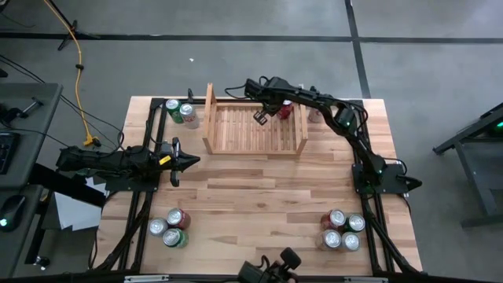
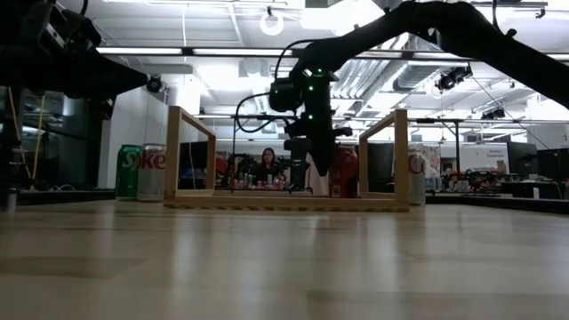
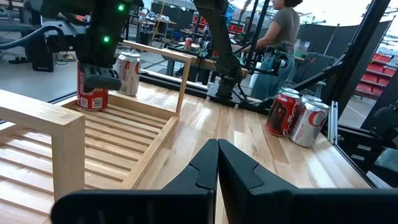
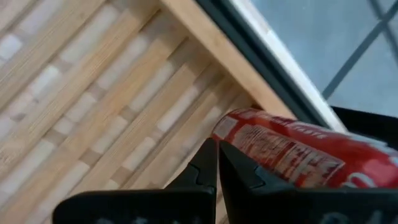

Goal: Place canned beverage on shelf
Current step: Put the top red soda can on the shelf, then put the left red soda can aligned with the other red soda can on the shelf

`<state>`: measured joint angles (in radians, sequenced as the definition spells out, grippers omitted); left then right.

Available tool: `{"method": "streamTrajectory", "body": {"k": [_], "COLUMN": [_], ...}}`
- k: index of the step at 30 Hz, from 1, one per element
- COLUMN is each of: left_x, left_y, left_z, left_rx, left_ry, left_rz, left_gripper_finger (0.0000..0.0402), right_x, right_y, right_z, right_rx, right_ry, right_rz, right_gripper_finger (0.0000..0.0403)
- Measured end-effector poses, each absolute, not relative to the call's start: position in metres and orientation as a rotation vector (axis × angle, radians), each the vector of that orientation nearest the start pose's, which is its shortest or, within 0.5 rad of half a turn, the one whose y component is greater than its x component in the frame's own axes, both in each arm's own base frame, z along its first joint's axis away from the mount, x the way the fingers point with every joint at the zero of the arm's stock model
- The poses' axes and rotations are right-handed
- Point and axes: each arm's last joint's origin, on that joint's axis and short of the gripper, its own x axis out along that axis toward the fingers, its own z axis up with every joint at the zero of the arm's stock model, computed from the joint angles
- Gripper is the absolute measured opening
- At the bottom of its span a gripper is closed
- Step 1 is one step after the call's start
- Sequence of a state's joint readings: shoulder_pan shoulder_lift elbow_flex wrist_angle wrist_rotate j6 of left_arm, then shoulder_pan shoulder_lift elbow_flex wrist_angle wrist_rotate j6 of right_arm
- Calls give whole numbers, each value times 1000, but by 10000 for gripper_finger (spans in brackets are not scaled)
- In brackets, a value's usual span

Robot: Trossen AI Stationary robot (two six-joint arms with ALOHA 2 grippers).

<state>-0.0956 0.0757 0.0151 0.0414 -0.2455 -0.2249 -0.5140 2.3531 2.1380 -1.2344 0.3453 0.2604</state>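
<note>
One red can (image 1: pixel 286 109) stands upright on the shelf (image 1: pixel 253 128), upper centre | right gripper (image 1: pixel 260 117) just beside it, fingers pressed together, empty | left gripper (image 1: pixel 187 160) idle mid-left, fingers pressed together | placement looks done; other cans remain on the counter (image 1: pixel 259 204)

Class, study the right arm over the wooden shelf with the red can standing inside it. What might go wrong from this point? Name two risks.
1. The right tool, shut and empty, hangs just beside the red can standing in the shelf; a careless withdrawal might knock the can over.
2. The can stands near the shelf's side board, so a nudge might jam it there.

The left tool waits shut, away from the shelf.
</note>
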Motion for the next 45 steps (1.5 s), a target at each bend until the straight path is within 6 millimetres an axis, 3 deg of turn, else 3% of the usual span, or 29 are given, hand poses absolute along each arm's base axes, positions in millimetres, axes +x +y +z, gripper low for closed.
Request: {"method": "streamTrajectory", "body": {"k": [21,36,40,45], "left_x": [101,101,101,101], "left_y": [-3,-3,-3,-3], "left_z": [166,167,167,167], "left_rx": [-221,-221,-221,-221], "left_ry": [3,2,2,2], "left_rz": [151,152,151,151], "left_gripper_finger": [3,3,3,3], "right_x": [396,405,408,408], "right_y": [-240,-236,-230,-210], "right_z": [204,206,224,269], "right_rx": [161,226,257,268], "right_ry": [1485,1403,1324,1184], "right_rz": [-959,-925,-861,-681], "right_gripper_finger": [0,0,0,0]}}
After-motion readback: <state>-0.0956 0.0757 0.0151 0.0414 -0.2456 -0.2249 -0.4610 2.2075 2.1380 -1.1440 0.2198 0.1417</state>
